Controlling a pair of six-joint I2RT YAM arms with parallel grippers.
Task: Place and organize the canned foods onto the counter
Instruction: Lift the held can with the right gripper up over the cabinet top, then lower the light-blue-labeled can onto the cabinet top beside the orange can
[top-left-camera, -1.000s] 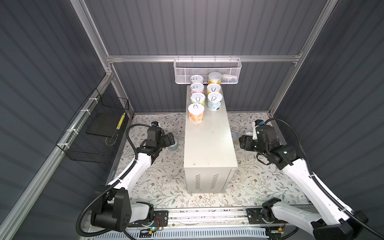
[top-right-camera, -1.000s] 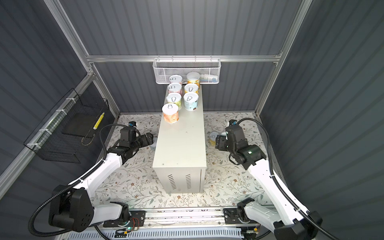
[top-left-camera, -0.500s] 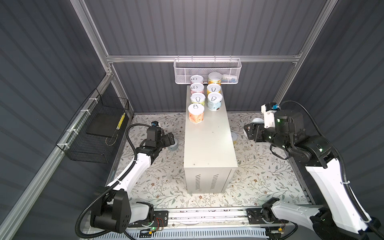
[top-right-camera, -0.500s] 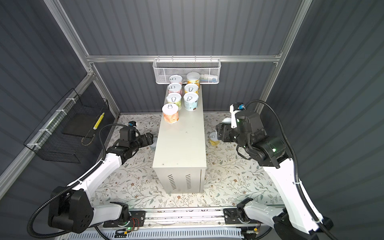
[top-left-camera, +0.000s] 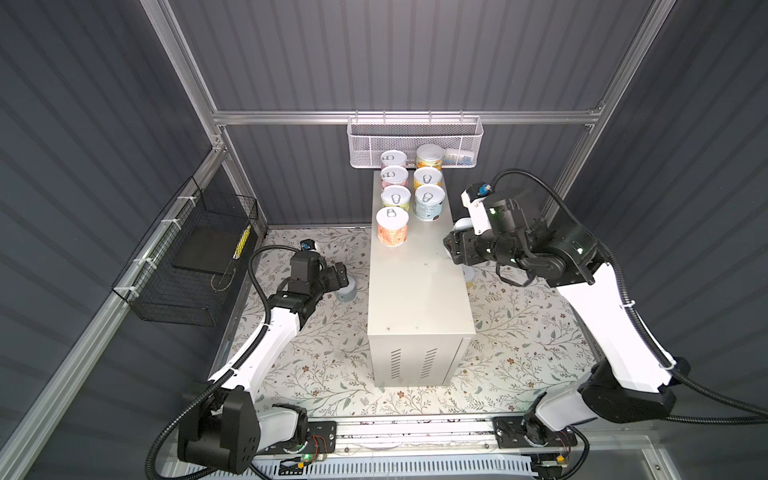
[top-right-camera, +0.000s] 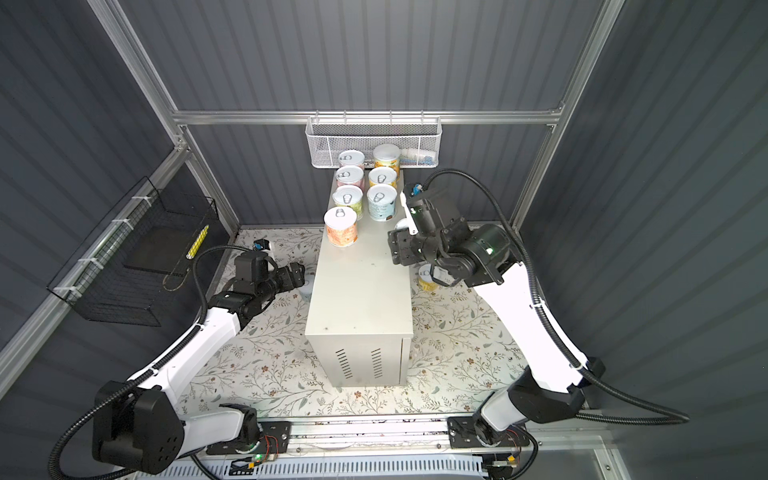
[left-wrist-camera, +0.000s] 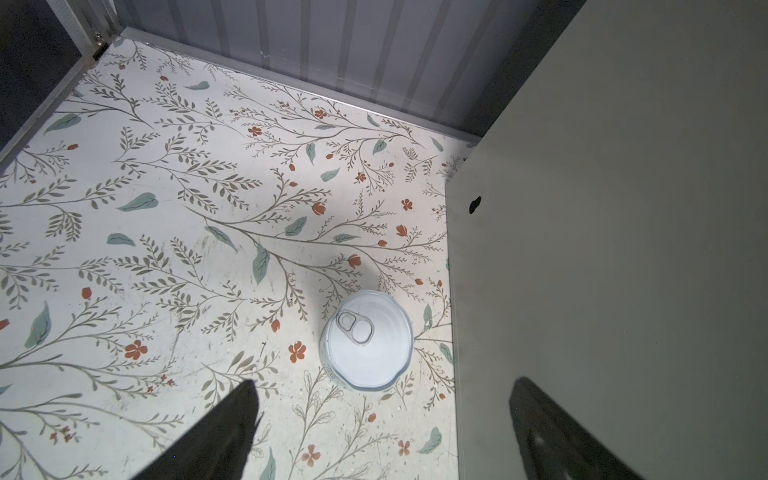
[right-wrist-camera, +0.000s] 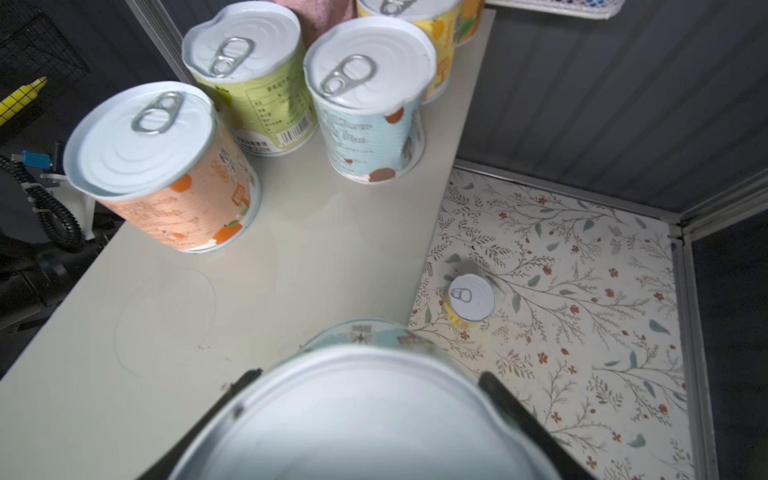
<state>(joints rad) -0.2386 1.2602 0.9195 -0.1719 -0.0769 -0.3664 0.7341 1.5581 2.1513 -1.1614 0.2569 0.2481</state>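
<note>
The counter (top-left-camera: 415, 291) (top-right-camera: 361, 291) is a tall cream box in the middle of the floral floor. Several canned foods stand in two rows at its far end; the nearest are an orange can (top-left-camera: 392, 226) (right-wrist-camera: 166, 166) and a blue can (top-left-camera: 430, 202) (right-wrist-camera: 365, 104). My right gripper (top-left-camera: 451, 249) (right-wrist-camera: 368, 374) is shut on a pale blue can (right-wrist-camera: 361, 415), which hangs over the counter's right edge. My left gripper (top-left-camera: 343, 276) (left-wrist-camera: 384, 382) stands open just short of a white-lidded can (top-left-camera: 347, 289) (left-wrist-camera: 368, 338) on the floor beside the counter's left wall. A yellow can (top-left-camera: 469, 276) (right-wrist-camera: 471, 297) stands on the floor to the right.
A white mesh basket (top-left-camera: 415, 141) hangs on the back wall just beyond the cans. On the left wall a black wire basket (top-left-camera: 199, 257) holds a yellow item. Dark ribbed walls close in the floor on three sides.
My right arm has risen from the floor right of the counter, carrying its can up and in to the counter's right edge. The left arm has hardly moved.
</note>
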